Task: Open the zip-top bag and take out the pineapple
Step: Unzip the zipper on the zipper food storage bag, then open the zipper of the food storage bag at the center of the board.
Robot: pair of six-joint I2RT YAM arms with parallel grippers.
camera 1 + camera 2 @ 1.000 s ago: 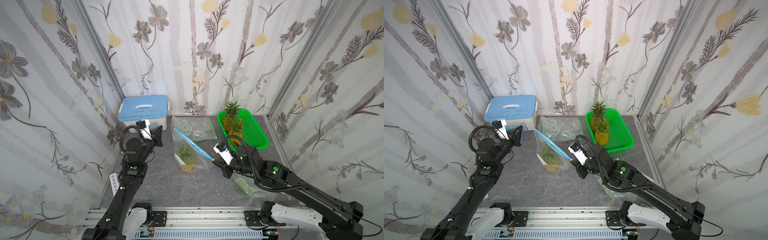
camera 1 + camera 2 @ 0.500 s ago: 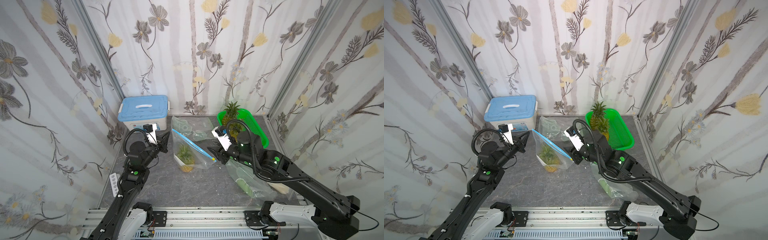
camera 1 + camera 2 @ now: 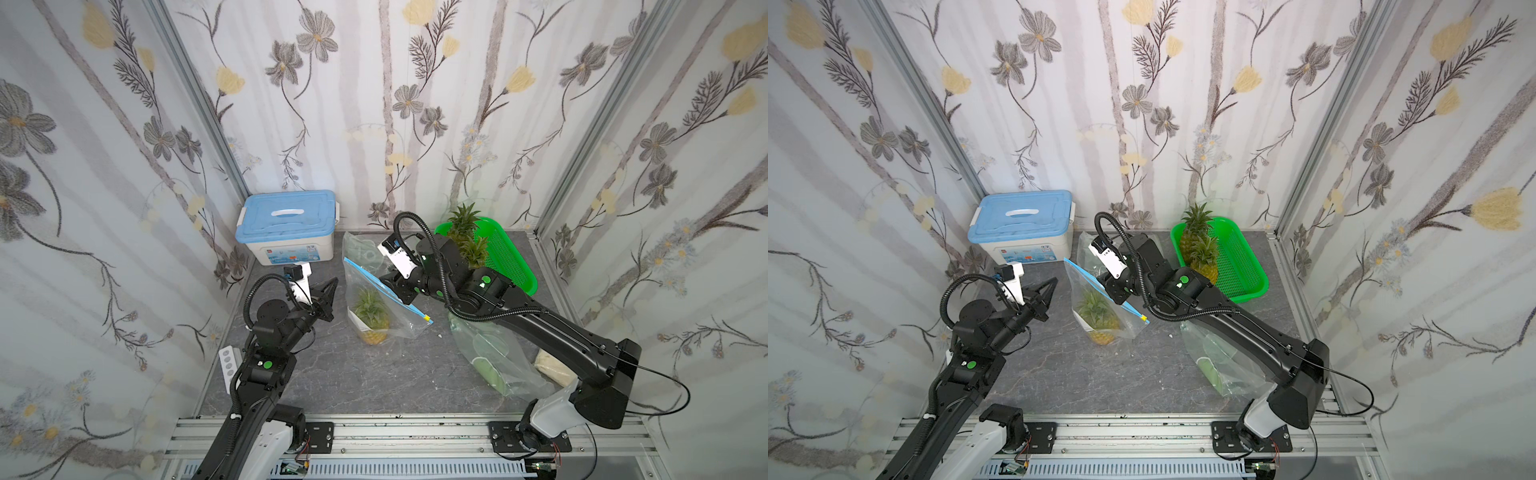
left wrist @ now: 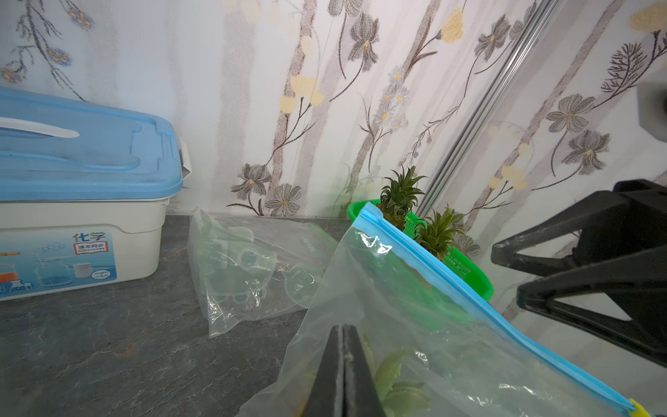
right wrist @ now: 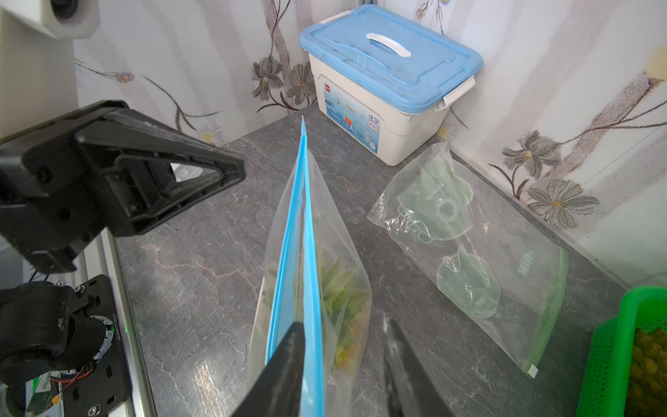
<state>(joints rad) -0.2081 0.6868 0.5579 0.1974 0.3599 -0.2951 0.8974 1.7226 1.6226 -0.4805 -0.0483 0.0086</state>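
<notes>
Pineapple (image 3: 372,320), green-crowned, sits in a clear blue-zipped plastic bag (image 3: 405,322) near the blue-lidded white storage box (image 3: 286,226), seemingly mid-opening, as the right gripper (image 5: 343,323), jaws spread, straddles its zip (image 5: 311,270) and the left gripper (image 3: 335,282), pressed together empty, hangs boxward; next, each likely pinches a lip.

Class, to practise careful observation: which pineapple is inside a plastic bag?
The pineapple in the blue-zipped bag mid-table; the other pineapples stand in the green basket.
</notes>
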